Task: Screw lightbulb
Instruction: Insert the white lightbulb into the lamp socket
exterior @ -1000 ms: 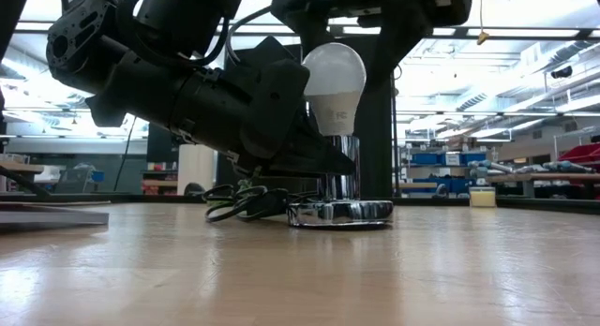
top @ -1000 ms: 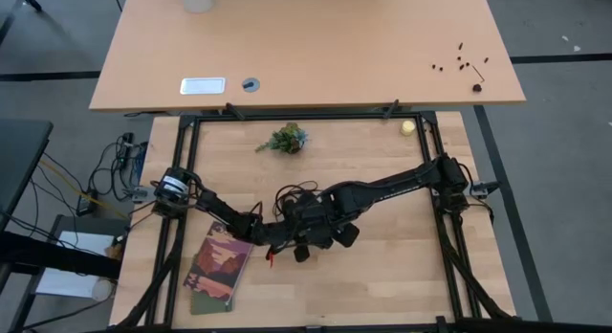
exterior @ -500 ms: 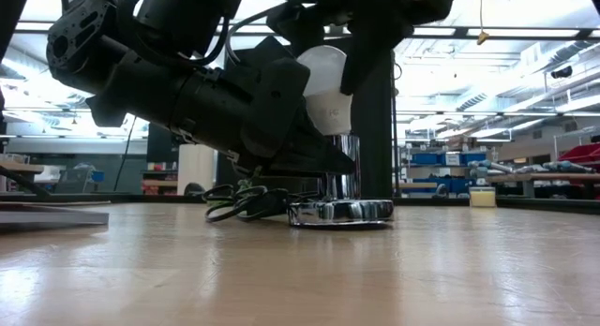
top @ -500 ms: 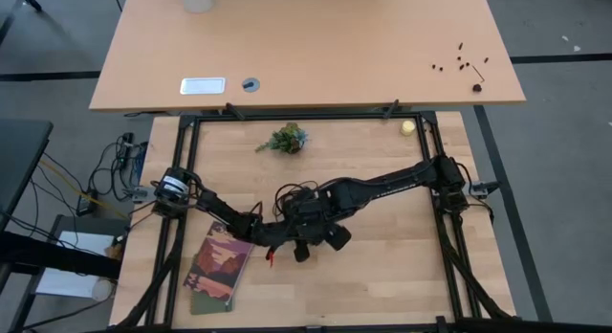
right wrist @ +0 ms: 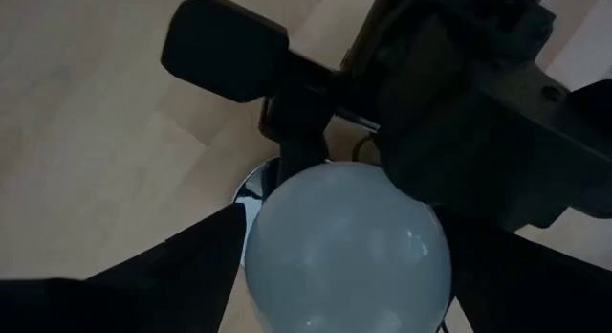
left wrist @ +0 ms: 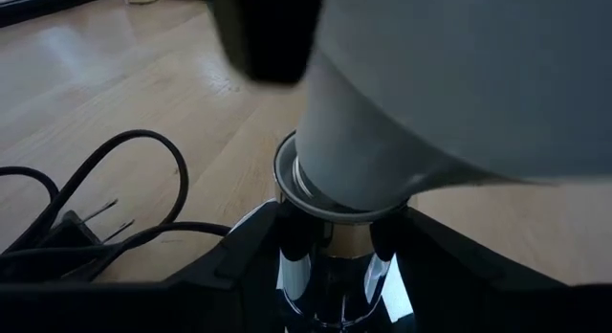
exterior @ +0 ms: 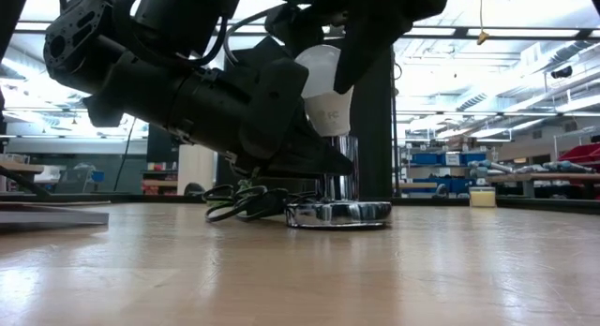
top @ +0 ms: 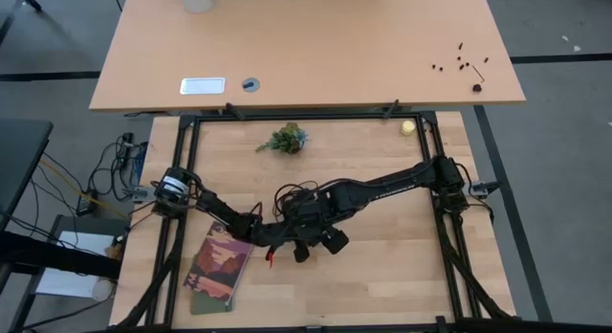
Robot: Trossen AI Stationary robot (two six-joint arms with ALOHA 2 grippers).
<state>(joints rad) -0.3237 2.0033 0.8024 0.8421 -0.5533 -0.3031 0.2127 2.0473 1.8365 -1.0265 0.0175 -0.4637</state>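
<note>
**A:** How far along are you?

**B:** Your small white frosted lightbulb (exterior: 323,87) stands upright in the chrome socket post (exterior: 343,167) on its round silver base (exterior: 339,213). Your left gripper (left wrist: 335,239) clasps that post.

**A:** And your right gripper (right wrist: 335,266)?

**B:** Its 2 fingers straddle the globe; I cannot tell whether they grip. I judge some turns remain.

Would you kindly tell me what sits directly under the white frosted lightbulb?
The white frosted lightbulb stands in an upright chrome socket post on a round chrome base. The left tool clamps that post. The bulb's screw base is hidden inside the socket.
</note>
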